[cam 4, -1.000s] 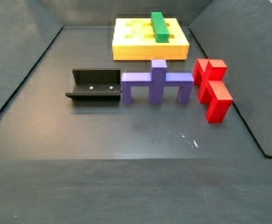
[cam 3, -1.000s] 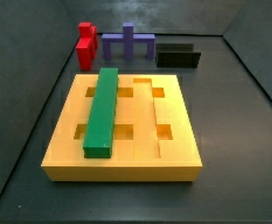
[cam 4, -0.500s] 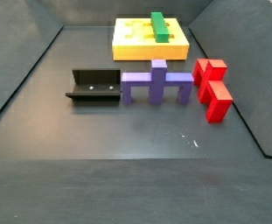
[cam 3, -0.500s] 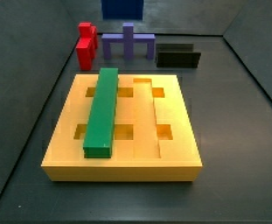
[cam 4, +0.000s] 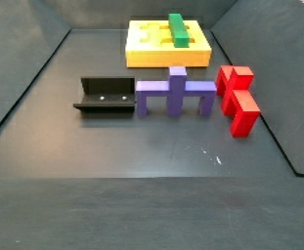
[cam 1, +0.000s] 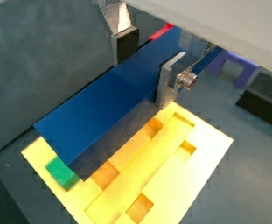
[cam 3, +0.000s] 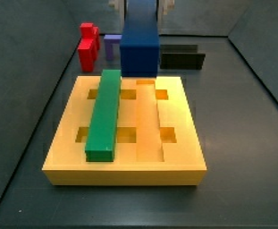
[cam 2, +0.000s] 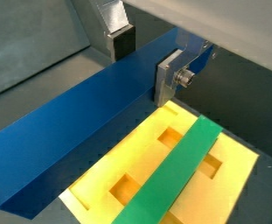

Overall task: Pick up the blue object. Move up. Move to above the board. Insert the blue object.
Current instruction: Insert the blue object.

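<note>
The blue object (cam 3: 139, 40) is a long dark-blue bar, and my gripper (cam 1: 148, 61) is shut on it near its middle. Both wrist views show a silver finger (cam 2: 170, 74) pressed on each flat side of the blue object (cam 2: 80, 131). In a side view the bar hangs over the far end of the board (cam 3: 177, 116), held level, high above the yellow top. My gripper (cam 3: 144, 4) shows only at the frame's edge there. The board (cam 2: 144, 162) lies under the bar, apart from it. Neither gripper nor bar appears in the side view showing the board (cam 4: 148, 57) far off.
A green bar (cam 3: 103, 112) lies in one lengthwise groove of the board, also seen as the green bar (cam 2: 179, 171). Beyond the board stand a red piece (cam 3: 88, 46), a purple cross-shaped piece (cam 4: 177, 93) and the fixture (cam 3: 183, 58).
The blue object has come down into a side view from above. One second ago it was out of frame; now it hangs high over the board.
</note>
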